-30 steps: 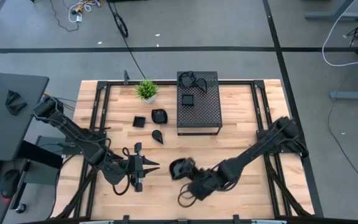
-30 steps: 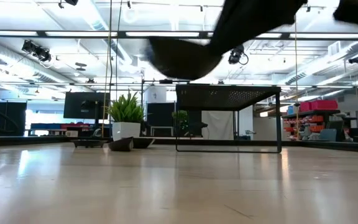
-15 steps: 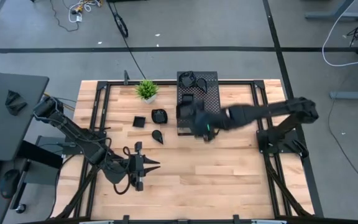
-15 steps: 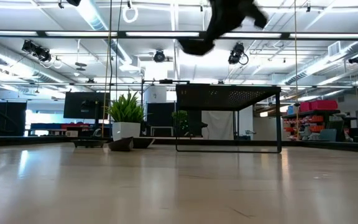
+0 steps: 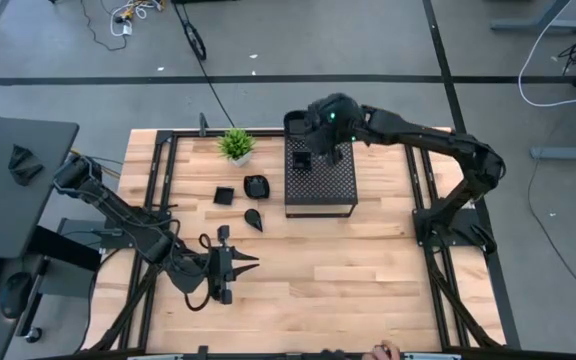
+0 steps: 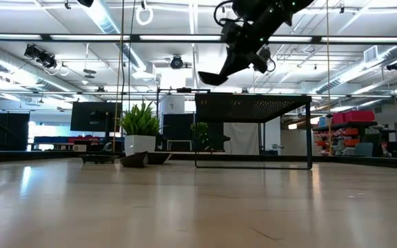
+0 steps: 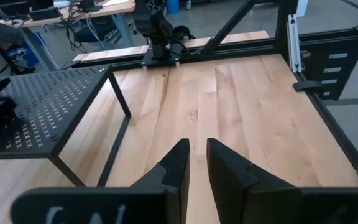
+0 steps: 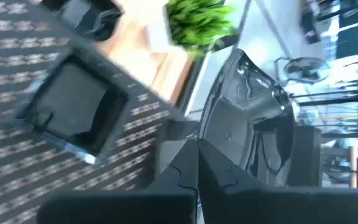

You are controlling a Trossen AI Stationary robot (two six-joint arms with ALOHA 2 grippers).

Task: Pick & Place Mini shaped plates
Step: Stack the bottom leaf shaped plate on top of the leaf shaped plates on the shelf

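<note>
My right gripper (image 5: 320, 133) hangs over the far part of the black perforated box (image 5: 336, 185), shut on a glossy black mini plate (image 8: 247, 118), which the low view shows as a plate (image 6: 212, 77) high above the box top. A square plate (image 5: 302, 160) lies on the box, with more plates at its far left corner (image 5: 299, 125). A square plate (image 5: 225, 195), a rounded plate (image 5: 256, 186) and a teardrop plate (image 5: 254, 219) rest on the table left of the box. My left gripper (image 5: 251, 265) waits near the table's front left, its fingers a narrow gap apart with nothing between them. My right gripper pinches the plate's raised rim (image 8: 206, 132) between its two fingers. The fingers slant down from above. The plate sticks out past the fingertips, tilted with its free end lower (image 6: 204, 80), lifted clear of the box top.
A small green potted plant (image 5: 236, 145) stands at the far edge, left of the box. The wooden table (image 5: 368, 280) is bare across its near half. The right arm (image 5: 438, 150) reaches in from the right. A person's hand (image 5: 380, 352) shows at the picture's bottom edge.
My right gripper has swung fast from the near middle of the table toward the far edge and up, ending over the far part of the box. It has rolled on the way and stayed shut on the plate, which travelled with it.
</note>
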